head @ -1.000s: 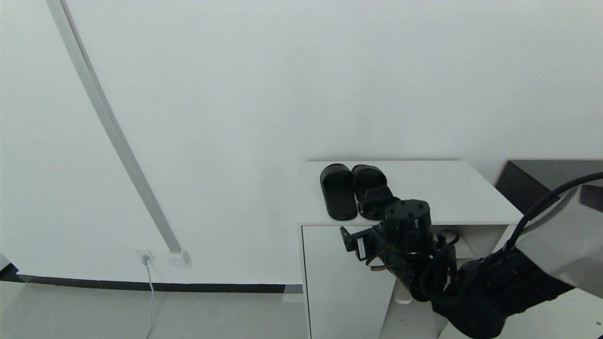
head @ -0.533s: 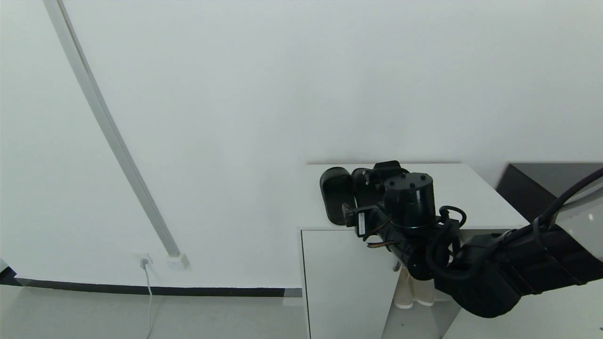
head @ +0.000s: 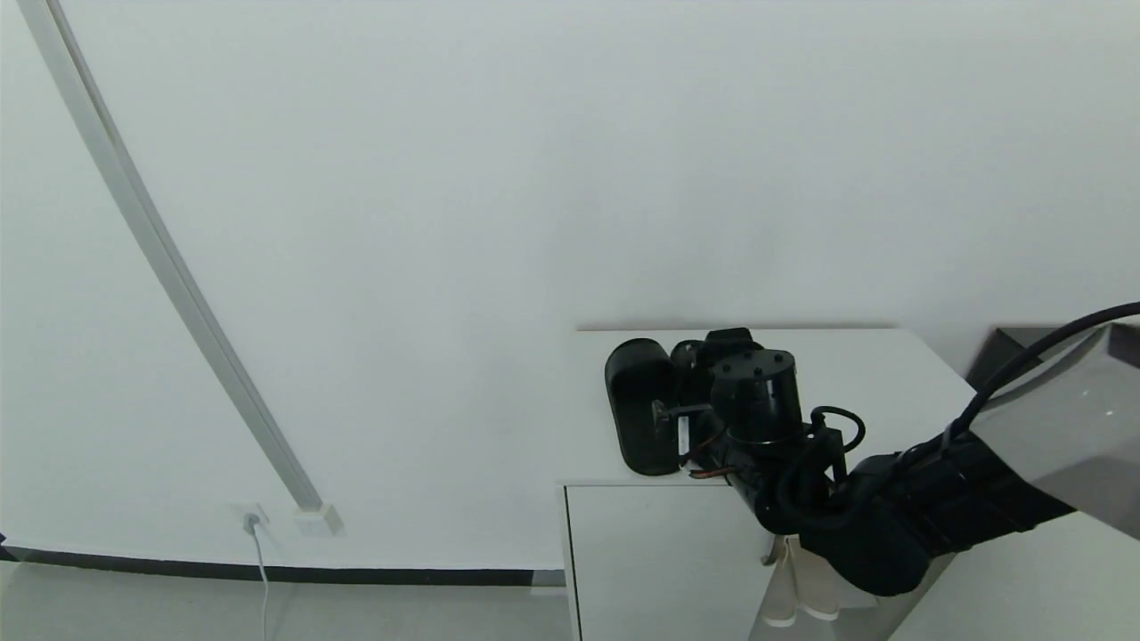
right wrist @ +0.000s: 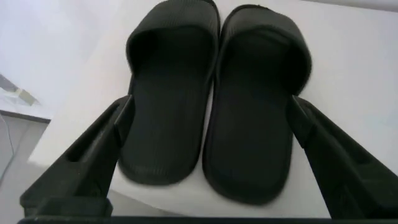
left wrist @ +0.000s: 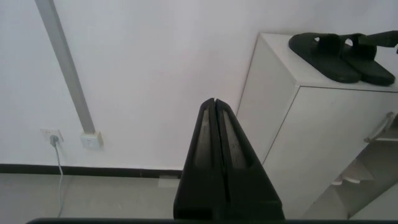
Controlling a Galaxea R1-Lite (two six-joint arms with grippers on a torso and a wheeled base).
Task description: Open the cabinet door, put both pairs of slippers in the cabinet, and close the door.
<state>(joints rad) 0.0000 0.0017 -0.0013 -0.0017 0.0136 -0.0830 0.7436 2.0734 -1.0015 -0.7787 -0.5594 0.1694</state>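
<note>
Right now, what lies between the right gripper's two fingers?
The pair of black slippers, side by side on the cabinet top, as the right wrist view shows.

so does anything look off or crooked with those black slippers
Nothing stands out. The black slippers lie flat, side by side and lined up, on the cabinet top. The right gripper is open, with a finger to either side of the pair.

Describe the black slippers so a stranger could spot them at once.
Find the white cabinet against the wall. On its top, toward the left end, lie the slippers, side by side. They are the one dark pair on that white surface, and the right gripper hangs over them with its jaws open, one on each side of the pair.
</note>
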